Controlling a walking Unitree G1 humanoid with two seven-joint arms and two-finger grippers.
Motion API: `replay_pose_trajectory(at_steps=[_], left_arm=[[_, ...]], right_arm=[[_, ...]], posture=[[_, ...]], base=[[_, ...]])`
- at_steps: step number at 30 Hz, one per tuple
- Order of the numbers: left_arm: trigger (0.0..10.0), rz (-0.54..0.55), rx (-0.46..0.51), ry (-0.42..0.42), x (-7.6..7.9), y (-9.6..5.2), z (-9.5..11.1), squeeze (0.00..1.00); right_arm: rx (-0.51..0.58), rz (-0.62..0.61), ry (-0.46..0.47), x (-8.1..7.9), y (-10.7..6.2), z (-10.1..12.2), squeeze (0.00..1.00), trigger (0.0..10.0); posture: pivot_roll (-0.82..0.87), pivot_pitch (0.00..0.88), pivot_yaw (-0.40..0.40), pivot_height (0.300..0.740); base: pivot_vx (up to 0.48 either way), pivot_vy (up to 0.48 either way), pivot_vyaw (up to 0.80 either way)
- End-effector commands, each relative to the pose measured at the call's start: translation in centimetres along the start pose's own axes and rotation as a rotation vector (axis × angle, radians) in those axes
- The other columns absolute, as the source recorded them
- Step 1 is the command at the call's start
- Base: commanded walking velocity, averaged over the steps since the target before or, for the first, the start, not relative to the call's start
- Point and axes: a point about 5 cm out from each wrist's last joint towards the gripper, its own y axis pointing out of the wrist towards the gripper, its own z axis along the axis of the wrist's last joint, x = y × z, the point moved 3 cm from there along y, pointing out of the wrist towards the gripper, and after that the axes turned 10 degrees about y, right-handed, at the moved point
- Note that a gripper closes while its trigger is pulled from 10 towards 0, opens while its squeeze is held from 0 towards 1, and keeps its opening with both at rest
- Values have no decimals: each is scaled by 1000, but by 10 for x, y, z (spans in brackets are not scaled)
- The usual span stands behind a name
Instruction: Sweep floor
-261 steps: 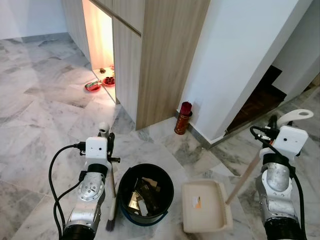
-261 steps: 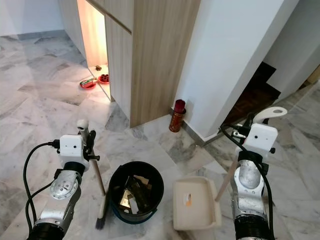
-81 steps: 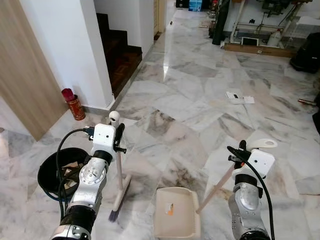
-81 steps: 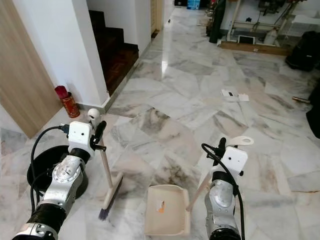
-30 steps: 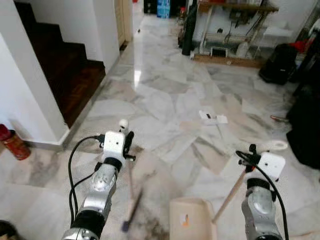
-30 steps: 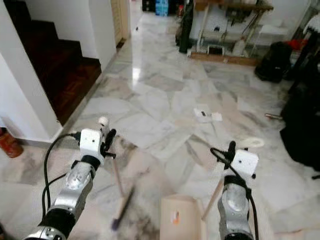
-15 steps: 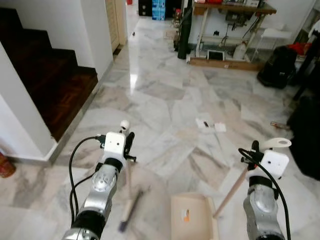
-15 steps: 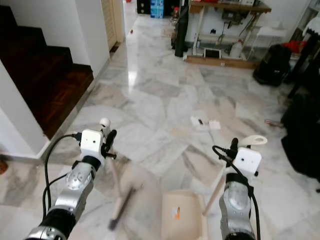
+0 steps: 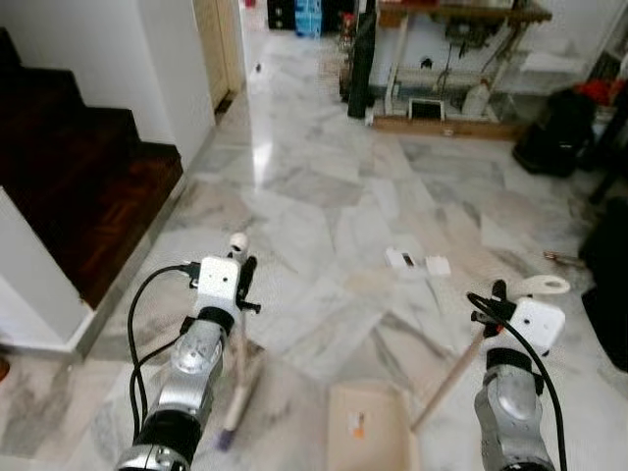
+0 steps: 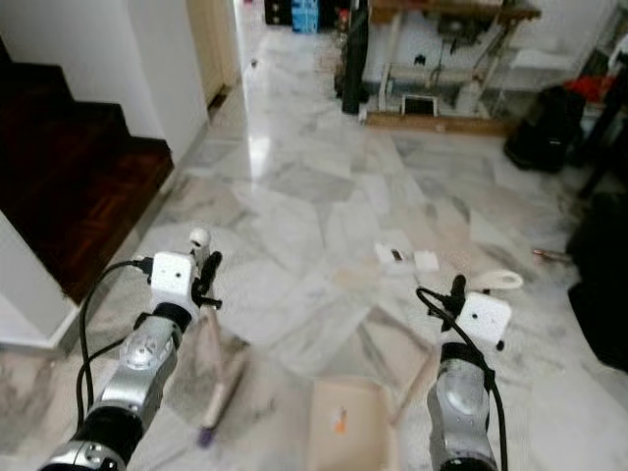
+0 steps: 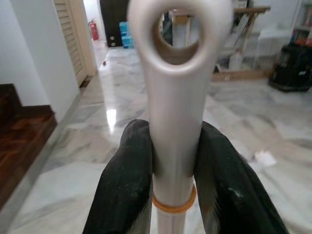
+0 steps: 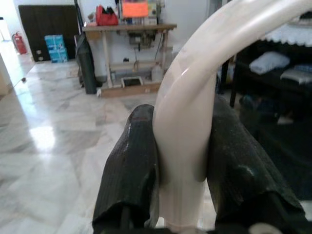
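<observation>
Marble floor (image 9: 324, 186) in grey-veined, glossy slabs runs up the frame toward a cluttered workbench (image 9: 461, 39) at the top, with a dark wooden staircase (image 9: 88, 186) at the left edge. Two scraps of white paper litter (image 9: 417, 262) lie right of centre — the likely target.

At lower left the left gripper (image 11: 178, 161) has its black fingers (image 11: 129, 185) closed around the smooth, pale round handle of a broom (image 9: 238, 378), whose bristle head hangs near the floor below. At lower right the right gripper (image 12: 183, 165) clamps the curved, cream plastic grip of a long-handled dustpan (image 9: 368, 432); its flat rectangular tray sits low at bottom centre.

The step in hand looks like the approach, both tools carried toward the debris. Next, the robot would need to close on the paper, set the tray's lip flat on the marble just beside the scraps, and draw the bristles across — thin sheets may skate on so polished a surface.
</observation>
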Motion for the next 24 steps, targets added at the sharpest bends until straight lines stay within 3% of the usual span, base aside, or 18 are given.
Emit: replay_pose_trajectory(at_steps=[1,24], left_arm=[[10000,23,36,19,-10,3,8,0],[10000,46,34,15,-12,5,10,0]], right_arm=[[54,27,33,-13,4,12,0,10000],[57,21,41,-15,5,14,0,10000]], posture=[[168,0,-37,740],[173,0,-40,740]], base=[[461,0,0],[478,0,0]])
